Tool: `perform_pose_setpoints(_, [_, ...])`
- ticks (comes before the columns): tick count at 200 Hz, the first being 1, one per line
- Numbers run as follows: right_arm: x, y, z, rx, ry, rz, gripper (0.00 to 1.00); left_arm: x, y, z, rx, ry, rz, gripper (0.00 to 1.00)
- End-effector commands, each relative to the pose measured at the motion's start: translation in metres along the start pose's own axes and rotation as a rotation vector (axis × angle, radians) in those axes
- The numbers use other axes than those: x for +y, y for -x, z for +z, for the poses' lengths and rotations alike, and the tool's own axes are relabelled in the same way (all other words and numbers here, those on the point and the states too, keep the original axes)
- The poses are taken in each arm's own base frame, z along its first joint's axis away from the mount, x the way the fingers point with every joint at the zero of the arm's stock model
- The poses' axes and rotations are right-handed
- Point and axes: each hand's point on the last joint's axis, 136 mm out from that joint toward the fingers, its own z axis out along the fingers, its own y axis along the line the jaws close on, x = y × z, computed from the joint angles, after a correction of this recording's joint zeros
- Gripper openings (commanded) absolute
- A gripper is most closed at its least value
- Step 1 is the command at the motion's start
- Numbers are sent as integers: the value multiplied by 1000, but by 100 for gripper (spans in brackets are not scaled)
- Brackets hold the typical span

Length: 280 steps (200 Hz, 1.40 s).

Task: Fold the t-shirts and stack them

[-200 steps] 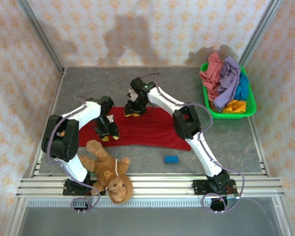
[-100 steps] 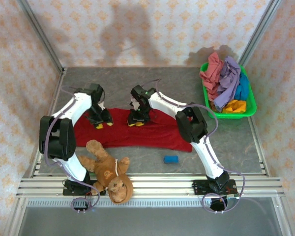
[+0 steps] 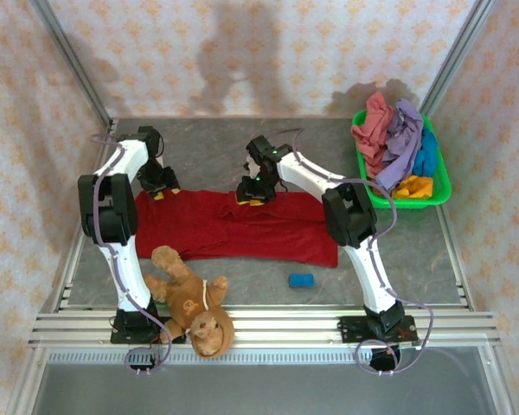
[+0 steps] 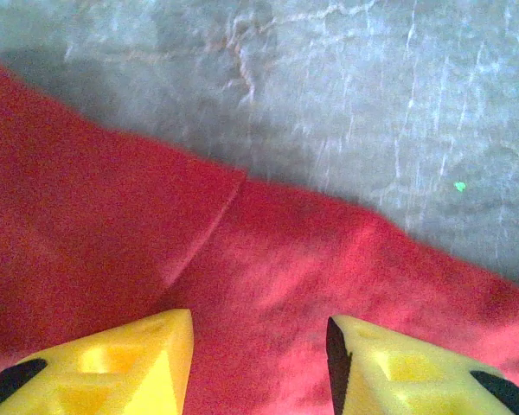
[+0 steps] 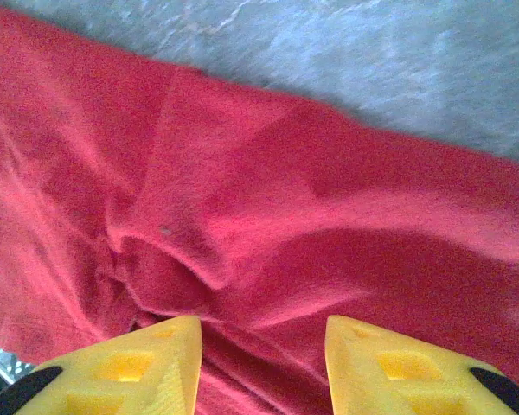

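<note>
1 dark red t-shirt spread flat mid-table | 4 tees heaped in 1 green basket, far right: salmon pink tee, lavender tee, teal tee, orange-yellow tee | 2 grippers at red shirt's far edge: left gripper, right gripper, both jaws apart, nothing clamped | 1 teddy bear

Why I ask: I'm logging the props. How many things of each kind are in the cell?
T-shirts, by visible colour: 5 (dark red, salmon pink, lavender, teal blue, orange-yellow)
Teddy bear: 1
Green basket: 1
Small blue object: 1
Total: 8
</note>
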Motion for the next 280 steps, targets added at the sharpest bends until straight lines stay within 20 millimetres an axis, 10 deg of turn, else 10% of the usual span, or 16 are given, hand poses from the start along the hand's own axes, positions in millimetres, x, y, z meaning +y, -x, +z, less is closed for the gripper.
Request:
perform_pose_setpoints(1, [-8,13,-7,-48,0,24,42,5,15,-1,-17,51,37,46])
perform_pose_setpoints(197, [-118,-25,12,10,-151,241,41,70,51,23,22,60,-149,46])
perform_pose_setpoints(280, [-125,-13,-8,-20,-188,227,41,-36,92,21,-41,-88,-127,45])
